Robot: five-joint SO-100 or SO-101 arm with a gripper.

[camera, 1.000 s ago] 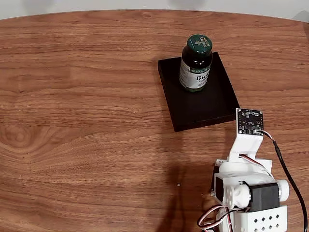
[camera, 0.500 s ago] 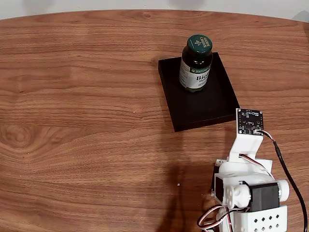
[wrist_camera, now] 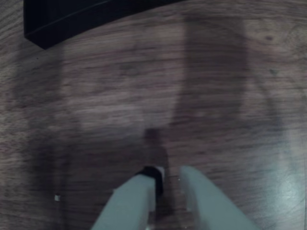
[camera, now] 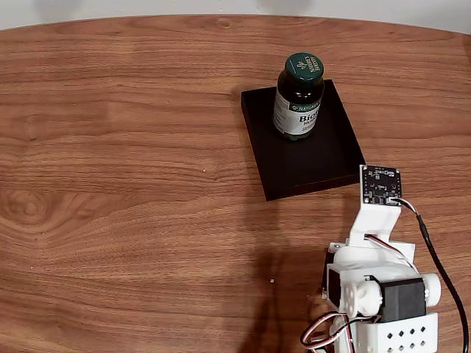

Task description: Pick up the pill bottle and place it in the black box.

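Amber pill bottle, green-capped and white-labelled, is seen upright in the black box; the gripper is narrowly parted, empty.

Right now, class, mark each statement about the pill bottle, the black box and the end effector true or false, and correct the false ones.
1. The pill bottle stands upright inside the black box. True.
2. The bottle's cap is white. False: it is dark green.
3. The end effector grips the bottle. False: in the wrist view it is over bare wooden table, holding nothing.
4. The bottle sits in the far part of the box, seen from the fixed view. True.
5. The box lies at the table's left edge in the fixed view. False: it is right of centre.
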